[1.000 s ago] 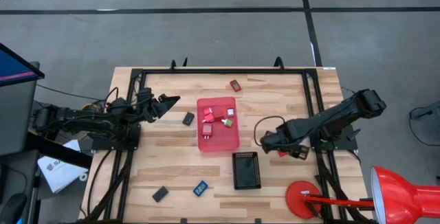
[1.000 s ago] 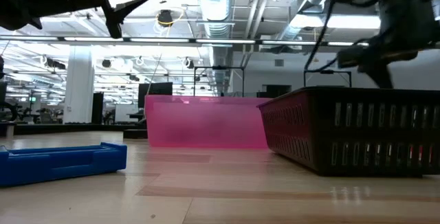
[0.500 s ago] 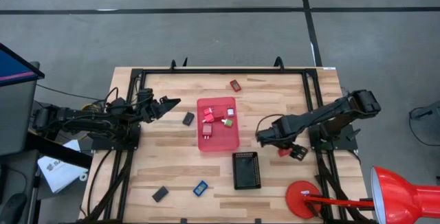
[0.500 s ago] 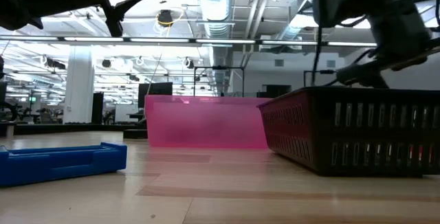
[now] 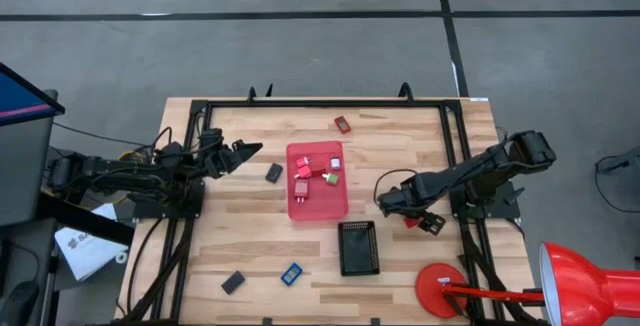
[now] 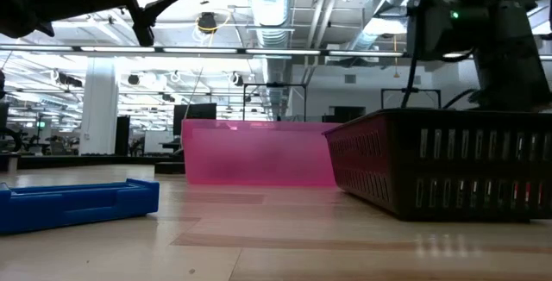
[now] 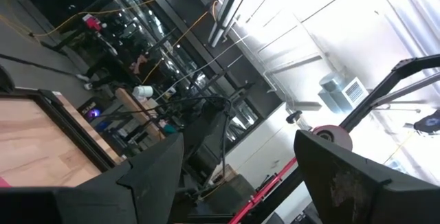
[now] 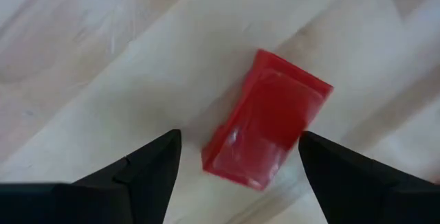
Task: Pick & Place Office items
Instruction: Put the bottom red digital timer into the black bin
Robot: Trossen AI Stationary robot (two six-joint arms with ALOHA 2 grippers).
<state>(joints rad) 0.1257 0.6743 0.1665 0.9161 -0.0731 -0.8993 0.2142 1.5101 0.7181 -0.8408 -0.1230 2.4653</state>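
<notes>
High view, items as found. Wooden table (image 5: pixel 400 156), black-framed. Pink-red tray (image 5: pixel 318 203) at centre, holding several red office items (image 5: pixel 302 188) and one green-tinted piece (image 5: pixel 331 178). Black grid tray (image 5: pixel 358 247) nearer the front, right of centre; its contents cannot be made out. Loose pieces: red one (image 5: pixel 342 123) at the far edge, black one (image 5: pixel 274 172) just left of the pink-red tray, black one (image 5: pixel 233 282) and blue one (image 5: pixel 291 274) at the near left.

Right gripper (image 5: pixel 386 203): low over the table right of the pink-red tray, arm stretched in from the right. From above, the red block beneath it is partly visible. Right wrist view: fingers (image 8: pixel 141 169) spread apart, a red block (image 8: pixel 267 119) lying on bare wood between them, not touching either finger; its far end tilts away.

Left gripper (image 5: pixel 248 149): raised at the left edge, fingers apart, empty; its wrist camera sees the room and part of the table.

Low view: blue piece (image 6: pixel 78 202) large in the foreground, trays behind; the right gripper is hidden behind the grid tray.
</notes>
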